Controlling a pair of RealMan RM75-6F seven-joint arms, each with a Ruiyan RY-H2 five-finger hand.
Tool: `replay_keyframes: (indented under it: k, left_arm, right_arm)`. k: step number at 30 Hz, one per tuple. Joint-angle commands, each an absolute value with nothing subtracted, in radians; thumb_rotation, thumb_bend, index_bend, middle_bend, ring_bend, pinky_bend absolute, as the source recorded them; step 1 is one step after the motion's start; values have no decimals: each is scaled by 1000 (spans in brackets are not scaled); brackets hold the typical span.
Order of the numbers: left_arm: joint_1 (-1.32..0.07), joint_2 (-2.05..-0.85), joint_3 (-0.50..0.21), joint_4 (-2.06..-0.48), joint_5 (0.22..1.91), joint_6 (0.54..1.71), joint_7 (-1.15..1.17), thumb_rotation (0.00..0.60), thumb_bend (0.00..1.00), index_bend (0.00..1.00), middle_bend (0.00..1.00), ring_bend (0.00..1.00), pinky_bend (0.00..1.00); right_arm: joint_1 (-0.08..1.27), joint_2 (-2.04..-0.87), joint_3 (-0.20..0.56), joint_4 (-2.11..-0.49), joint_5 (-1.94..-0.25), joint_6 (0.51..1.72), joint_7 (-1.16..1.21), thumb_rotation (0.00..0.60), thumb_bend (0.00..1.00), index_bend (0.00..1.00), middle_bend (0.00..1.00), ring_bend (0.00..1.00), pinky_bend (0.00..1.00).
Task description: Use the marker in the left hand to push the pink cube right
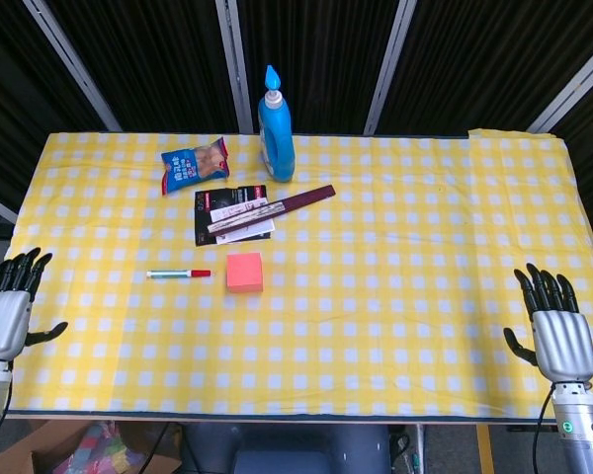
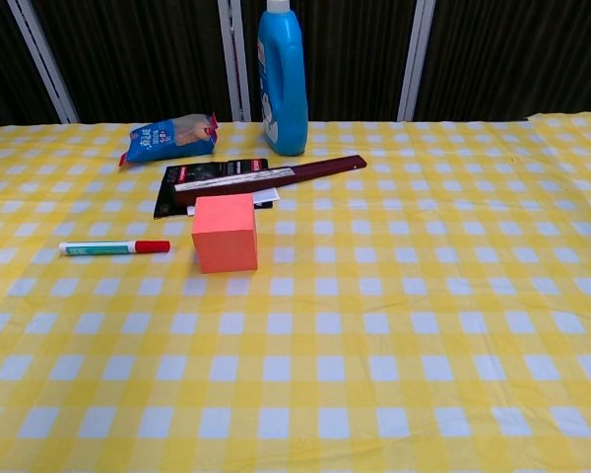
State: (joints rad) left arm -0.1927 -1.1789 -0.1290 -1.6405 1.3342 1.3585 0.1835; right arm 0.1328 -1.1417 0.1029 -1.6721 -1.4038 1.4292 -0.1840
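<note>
Left hand (image 1: pixel 4 321) at lower left of frame, right hand (image 1: pixel 560 336) at lower right; both empty w/ fingers spread, off the table's near edge. Mid-left: marker (image 2: pixel 114 247) lies flat, red cap toward pink cube (image 2: pixel 225 233), just beside it, prob. not touching; further up, dark packet (image 2: pixel 209 184), snack bag (image 2: pixel 169 138), blue bottle (image 2: pixel 282 81).

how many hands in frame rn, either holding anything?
2. Left hand off the table's near-left corner, right hand off the near-right corner; both open, holding nothing. Only the head view shows them. The marker lies on the table.
</note>
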Motion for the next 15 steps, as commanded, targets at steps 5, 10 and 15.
replay_keyframes:
  k: [5, 10, 15]
  left_arm:
    - [-329, -1263, -220, -1602, 1181, 1221, 327, 600, 187, 276, 17, 0, 61]
    - [-402, -1337, -249, -1548, 1098, 1166, 413, 600, 237, 392, 53, 0, 73]
    - [-466, -1412, -262, -1476, 1022, 1118, 488, 600, 253, 441, 67, 0, 76]
  right_arm:
    - [133, -1140, 102, -1672, -1404, 1427, -179, 600, 378, 0, 0, 0, 0]
    - [132, -1138, 102, -1671, -1405, 1428, -172, 600, 379, 0, 0, 0, 0]
    - [132, -1136, 101, -1671, -1408, 1427, -165, 600, 379, 0, 0, 0, 0]
